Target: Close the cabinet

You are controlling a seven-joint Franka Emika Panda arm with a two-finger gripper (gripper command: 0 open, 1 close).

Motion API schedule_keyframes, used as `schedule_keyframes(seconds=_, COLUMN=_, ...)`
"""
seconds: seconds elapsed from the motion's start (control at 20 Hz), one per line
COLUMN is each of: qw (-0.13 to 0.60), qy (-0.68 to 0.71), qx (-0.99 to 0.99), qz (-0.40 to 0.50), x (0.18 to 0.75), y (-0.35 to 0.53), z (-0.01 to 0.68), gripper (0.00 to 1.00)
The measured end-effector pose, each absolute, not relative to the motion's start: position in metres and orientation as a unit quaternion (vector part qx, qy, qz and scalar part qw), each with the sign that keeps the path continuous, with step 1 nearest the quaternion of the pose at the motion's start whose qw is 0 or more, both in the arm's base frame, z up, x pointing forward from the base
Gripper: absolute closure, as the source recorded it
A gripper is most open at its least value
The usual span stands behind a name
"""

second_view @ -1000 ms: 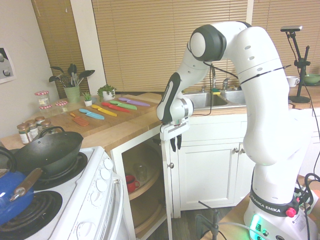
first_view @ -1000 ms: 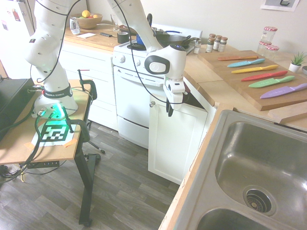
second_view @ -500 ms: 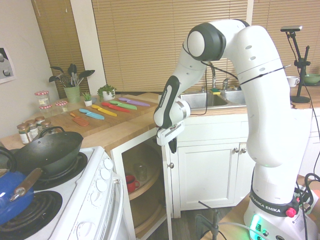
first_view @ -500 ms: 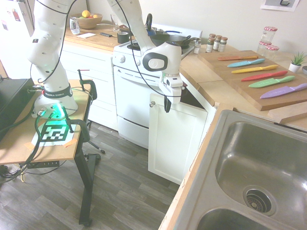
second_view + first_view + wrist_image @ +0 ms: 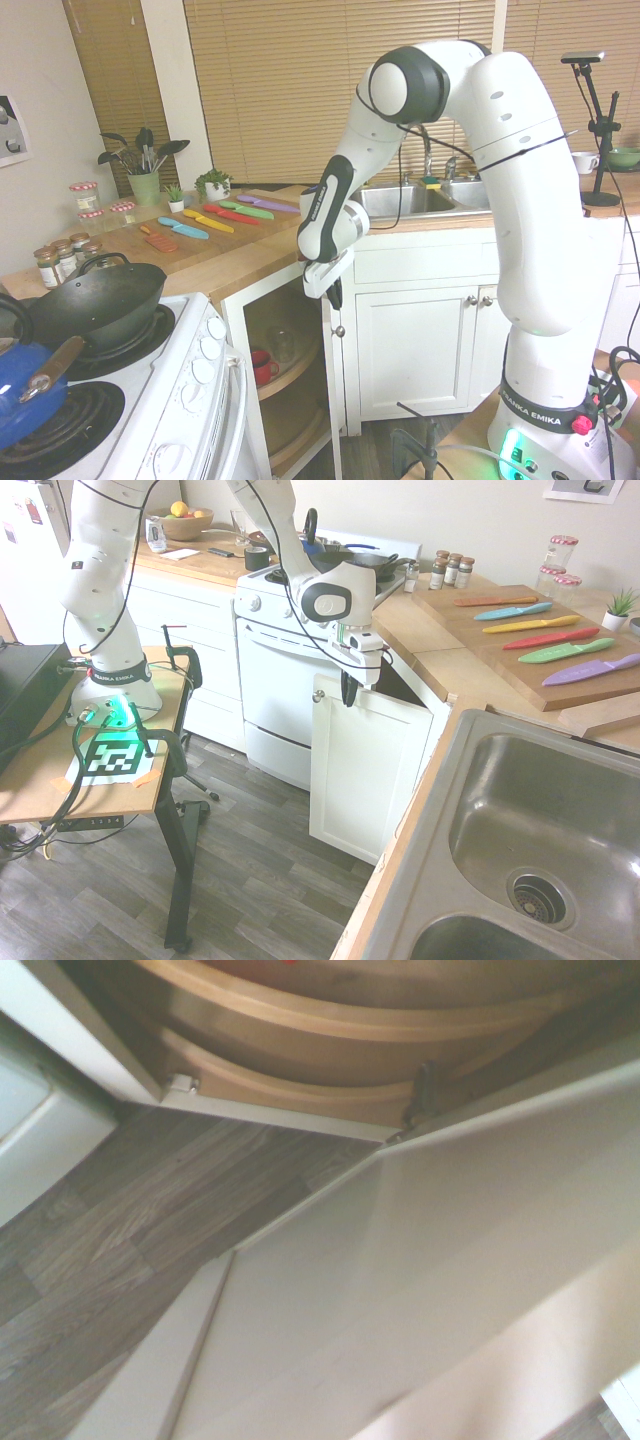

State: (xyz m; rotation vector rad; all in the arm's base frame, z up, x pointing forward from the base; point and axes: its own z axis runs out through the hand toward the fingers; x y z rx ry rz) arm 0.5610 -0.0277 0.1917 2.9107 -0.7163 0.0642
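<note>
"FRANKA EMIKA" reads on the arm's base collar [image 5: 545, 408], well apart from the jaws. Lettering on dark wrist strip [image 5: 322, 208] above jaws: too small to confirm.

We observe the cabinet [image 5: 290, 345] standing open between stove and sink: white, its recessed-panel door [image 5: 367, 770] swung outward, upright, small round silver knob [image 5: 318, 696] at an upper corner, curved wooden shelves [image 5: 293, 372] exposed.

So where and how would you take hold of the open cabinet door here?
I'd go for the small round silver knob at the upper corner of the cabinet door, away from the hinges, likely coming from the room side, fingers either side of it. It stands proud of the front, while the recessed panel offers nothing to pinch. The door's free top edge could be a fallback.
</note>
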Motion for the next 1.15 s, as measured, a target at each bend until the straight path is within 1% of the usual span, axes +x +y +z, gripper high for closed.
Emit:
schedule_keyframes(seconds=0.2, qw=0.074, qy=-0.218, qx=0.973, qz=0.019, x=0.58, y=-0.003, z=0.187, gripper=1.0)
schedule_keyframes(seconds=0.35, qw=0.075, qy=-0.205, qx=0.976, qz=0.025, x=0.597, y=0.036, z=0.191, gripper=1.0)
schedule_keyframes(seconds=0.55, qw=0.075, qy=-0.204, qx=0.975, qz=0.04, x=0.624, y=0.09, z=0.225, gripper=1.0)
schedule_keyframes(seconds=0.7, qw=0.074, qy=-0.213, qx=0.973, qz=0.045, x=0.643, y=0.109, z=0.255, gripper=1.0)
schedule_keyframes(seconds=0.8, qw=0.074, qy=-0.219, qx=0.972, qz=0.046, x=0.647, y=0.106, z=0.261, gripper=1.0)
schedule_keyframes(seconds=0.95, qw=0.076, qy=-0.235, qx=0.968, qz=0.037, x=0.64, y=0.081, z=0.247, gripper=1.0)
schedule_keyframes(seconds=1.15, qw=0.066, qy=-0.268, qx=0.96, qz=0.037, x=0.599, y=0.021, z=0.218, gripper=1.0)
